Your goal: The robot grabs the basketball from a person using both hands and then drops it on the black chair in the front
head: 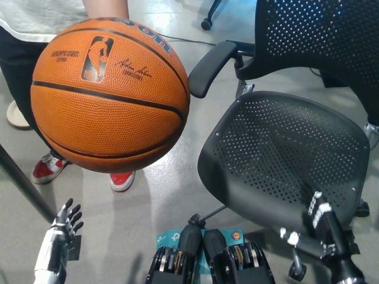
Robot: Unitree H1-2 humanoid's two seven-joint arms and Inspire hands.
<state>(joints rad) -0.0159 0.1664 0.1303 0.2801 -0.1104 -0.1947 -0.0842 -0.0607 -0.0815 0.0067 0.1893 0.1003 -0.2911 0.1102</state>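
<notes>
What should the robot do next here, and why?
Probably raise both hands toward the basketball. A person holds it out high, while the left hand and right hand sit low, touching nothing, so the ball is not yet grasped.

Basketball (109, 94) left of the chair (284, 154); a person (41, 23) behind the ball

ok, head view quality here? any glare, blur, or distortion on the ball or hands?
Head view: the basketball is sharp, its print legible, and looms large from being close to the lens. Lighting is soft and even, with only a faint sheen on the chair seat and pale reflections on the floor. The left hand is crisp; the right hand is dark against the chair and slightly soft.
</notes>
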